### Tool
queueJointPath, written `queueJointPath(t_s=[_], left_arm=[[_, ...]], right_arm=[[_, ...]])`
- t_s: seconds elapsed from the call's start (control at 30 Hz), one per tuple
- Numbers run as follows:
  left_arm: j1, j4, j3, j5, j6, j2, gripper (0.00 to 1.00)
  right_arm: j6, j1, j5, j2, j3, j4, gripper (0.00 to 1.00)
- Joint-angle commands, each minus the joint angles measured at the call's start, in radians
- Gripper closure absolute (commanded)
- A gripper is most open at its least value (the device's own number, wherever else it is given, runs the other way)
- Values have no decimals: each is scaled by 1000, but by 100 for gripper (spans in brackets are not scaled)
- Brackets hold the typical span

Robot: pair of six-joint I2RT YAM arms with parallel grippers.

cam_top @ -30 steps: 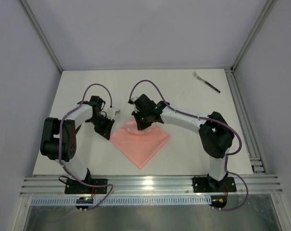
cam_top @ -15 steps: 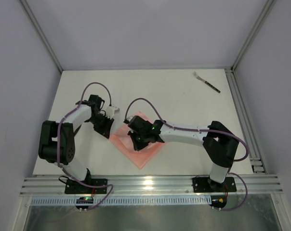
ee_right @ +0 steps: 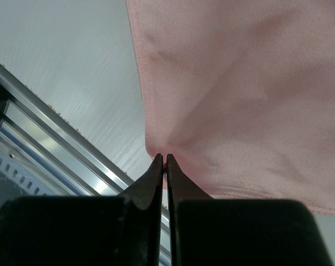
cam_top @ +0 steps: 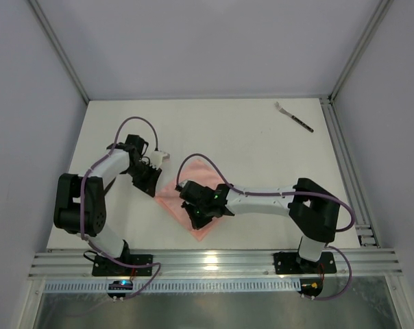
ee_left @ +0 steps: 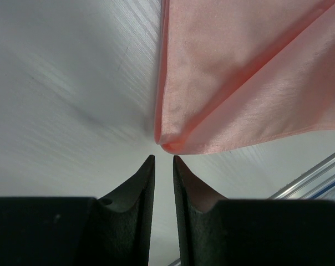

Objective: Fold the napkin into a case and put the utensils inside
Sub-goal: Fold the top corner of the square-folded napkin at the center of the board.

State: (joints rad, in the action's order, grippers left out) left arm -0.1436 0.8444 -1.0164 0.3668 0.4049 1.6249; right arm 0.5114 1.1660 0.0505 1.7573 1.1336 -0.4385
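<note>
Napkin (ee_right: 239, 83), edge pinched in right claw (ee_right: 163, 157)

Top external: fixed high behind the arms (cam_top: 262, 200), looking steeply down across the whole table (cam_top: 262, 137); farthest off of the three. Left wrist: mounted behind left gripper (ee_left: 163, 159), looking along its fingers down at the table, very near. Right wrist: likewise behind right gripper (ee_right: 165, 157), equally near, turned toward the near rail (ee_right: 56, 138). Shared by all three: napkin (ee_left: 239, 72), table top, rail.
</note>
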Motion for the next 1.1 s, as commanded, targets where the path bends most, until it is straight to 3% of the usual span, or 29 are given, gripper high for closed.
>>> queueJointPath(t_s=[0.0, 0.67, 1.07], left_arm=[[4, 13, 1, 1, 18, -42, 79], [-25, 87, -37, 49, 43, -117, 77], [-166, 56, 21, 12, 45, -86, 75]], right_arm=[[-1, 9, -9, -59, -6, 0, 96], [-11, 23, 51, -44, -60, 56, 96], [-22, 23, 34, -19, -90, 72, 96]])
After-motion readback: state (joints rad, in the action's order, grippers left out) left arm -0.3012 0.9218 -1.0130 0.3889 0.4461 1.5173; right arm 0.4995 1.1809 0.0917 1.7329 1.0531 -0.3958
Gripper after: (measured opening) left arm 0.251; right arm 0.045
